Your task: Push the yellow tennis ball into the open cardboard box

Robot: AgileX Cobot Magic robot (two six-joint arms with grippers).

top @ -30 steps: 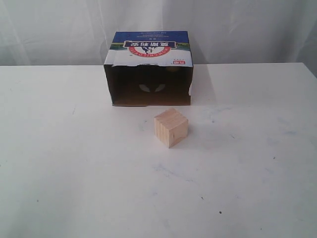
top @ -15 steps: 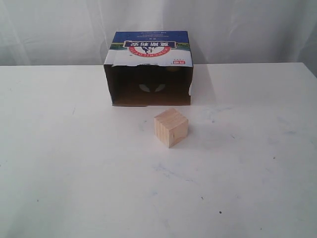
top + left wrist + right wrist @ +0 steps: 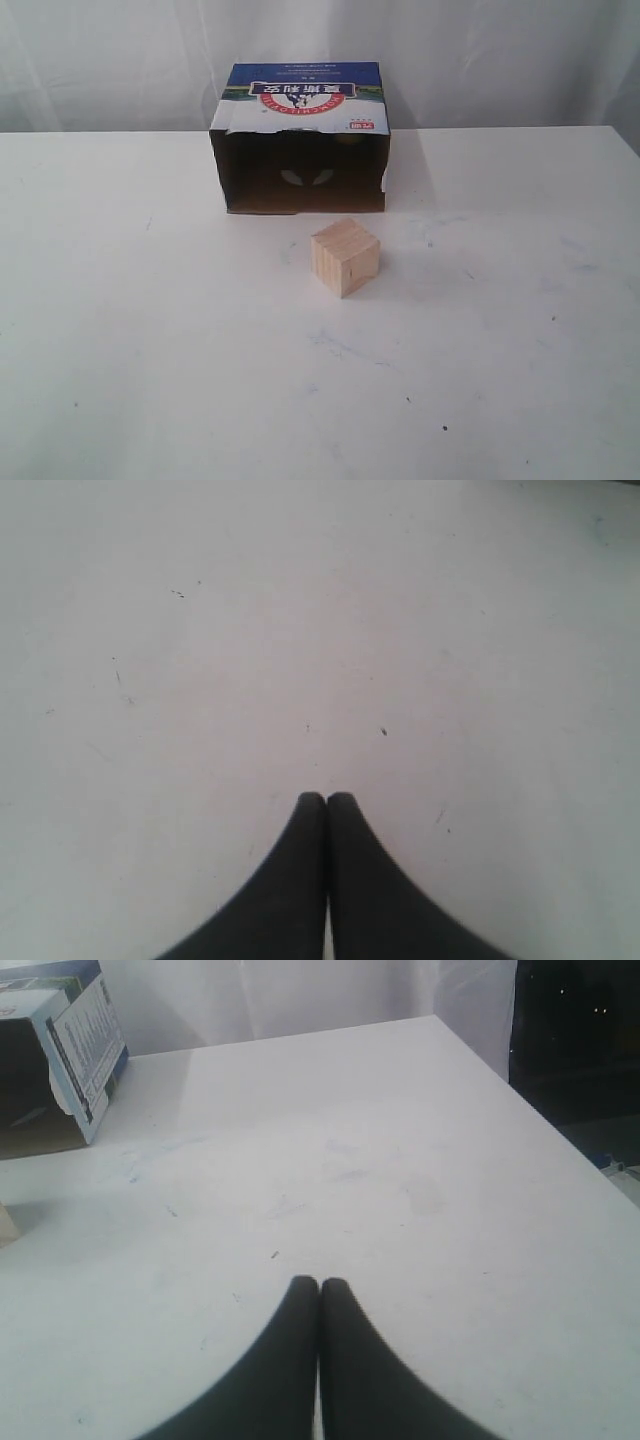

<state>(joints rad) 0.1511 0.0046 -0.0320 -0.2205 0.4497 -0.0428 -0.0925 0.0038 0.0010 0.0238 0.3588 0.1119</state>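
The open cardboard box point(image 3: 300, 95) lies on its side at the back of the white table, with its dark opening facing the front and its blue-white printed face with the red logo on top. A corner of the box point(image 3: 85, 1040) shows in the right wrist view. The yellow tennis ball shows in no view; the box's inside is too dark to read. My left gripper point(image 3: 326, 798) is shut with nothing in it, over bare table. Shut and empty too, my right gripper point(image 3: 319, 1282) hangs over the table's right part. Neither gripper appears in the exterior view.
A pale wooden cube point(image 3: 345, 257) stands just in front of the box's opening, and its edge point(image 3: 8, 1226) shows in the right wrist view. The table's right edge point(image 3: 560, 1140) drops to a dark floor. White curtains hang behind.
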